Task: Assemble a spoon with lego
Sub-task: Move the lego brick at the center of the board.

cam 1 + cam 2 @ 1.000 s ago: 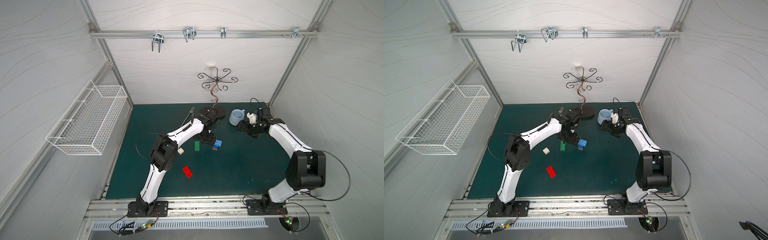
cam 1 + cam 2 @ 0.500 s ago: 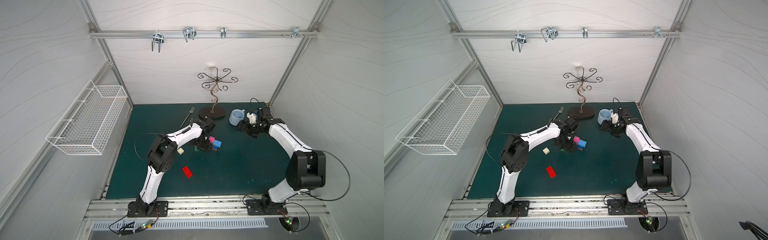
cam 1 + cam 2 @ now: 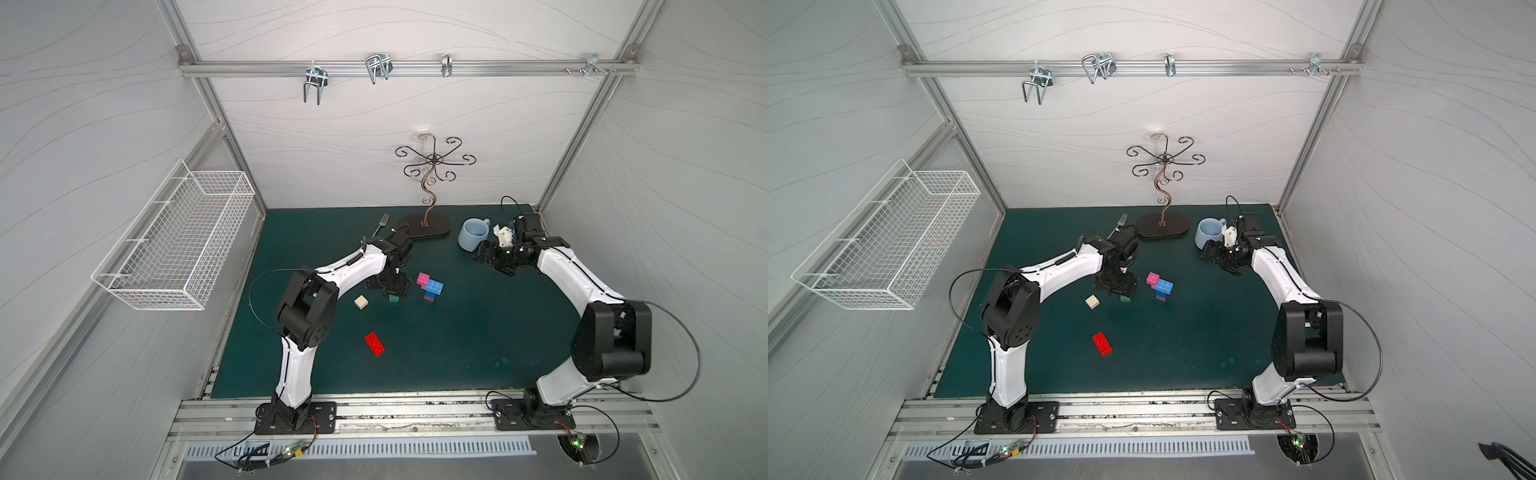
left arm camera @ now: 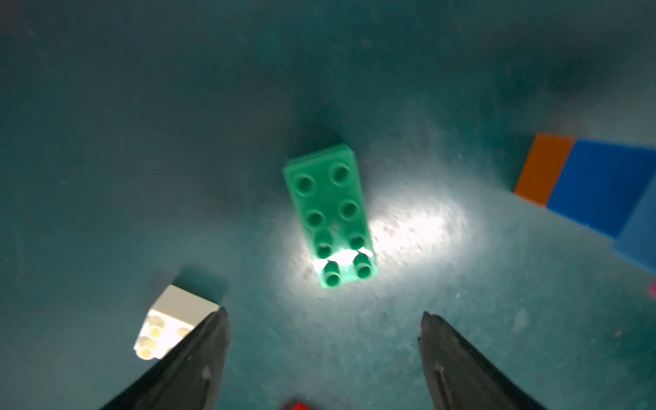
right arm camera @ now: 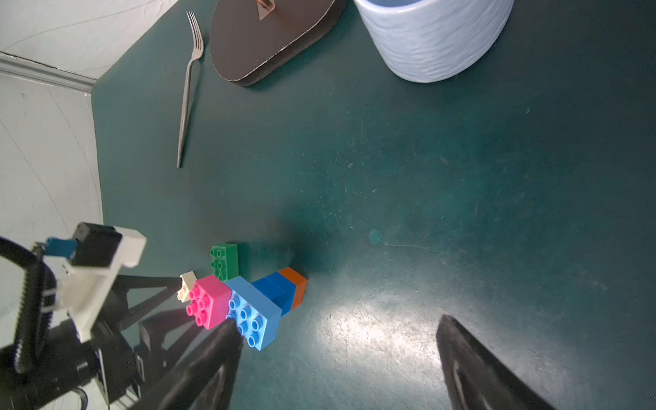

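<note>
Spoon (image 3: 430,286) half-built at mat (image 3: 478,332) centre: pink, light-blue, blue, orange joined. Unjoined: green brick (image 4: 330,216) at its nine o'clock, cream brick (image 3: 361,301) beyond, red brick (image 3: 374,344) at seven. Left gripper (image 4: 323,319) spread empty above green; right gripper (image 5: 337,323) spread, empty, at two.

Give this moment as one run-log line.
left jaws: open above green brick | right jaws: open, near mug | spoon: partly joined | loose: cream brick, red brick

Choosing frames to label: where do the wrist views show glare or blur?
Left wrist view: glare whitens one end of the green brick, and the whole picture is soft. Right wrist view: sharper, with a pale glare patch on the mat; its fingers blurred.
</note>
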Robot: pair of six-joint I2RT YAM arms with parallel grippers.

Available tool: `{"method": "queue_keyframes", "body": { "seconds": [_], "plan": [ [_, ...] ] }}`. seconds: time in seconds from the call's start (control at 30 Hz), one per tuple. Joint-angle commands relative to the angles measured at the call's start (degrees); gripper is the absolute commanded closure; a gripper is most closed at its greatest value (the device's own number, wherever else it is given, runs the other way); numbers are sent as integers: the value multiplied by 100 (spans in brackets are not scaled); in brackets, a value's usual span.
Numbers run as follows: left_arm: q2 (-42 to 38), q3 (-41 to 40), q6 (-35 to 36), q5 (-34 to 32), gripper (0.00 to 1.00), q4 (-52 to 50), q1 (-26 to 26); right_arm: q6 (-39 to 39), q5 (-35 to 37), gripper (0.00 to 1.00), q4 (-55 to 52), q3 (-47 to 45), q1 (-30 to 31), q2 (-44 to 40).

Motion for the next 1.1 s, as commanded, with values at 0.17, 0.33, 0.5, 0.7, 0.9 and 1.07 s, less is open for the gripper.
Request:
{"method": "queue_keyframes", "body": {
  "seconds": [0.17, 0.33, 0.5, 0.7, 0.9, 1.07],
  "plan": [
    [438, 516, -187, 196, 18, 160, 140, -79, -71, 12, 12, 126, -38, 50],
    [546, 572, -270, 352, 22, 304, 137, -87, -102, 12, 13, 161, -37, 113],
    [809, 783, -310, 291, 33, 184, 142, -81, -136, 12, 0, 205, -38, 143],
    [1014, 913, -395, 90, 50, 46, 143, -56, -165, 12, 13, 183, -40, 139],
    [1033, 874, -542, 36, 52, 101, 90, -31, -246, 12, 40, 144, -37, 131],
    [1084, 868, -628, 7, 43, 81, 1, 36, -373, 12, 103, 118, -38, 151]
  ]
}}
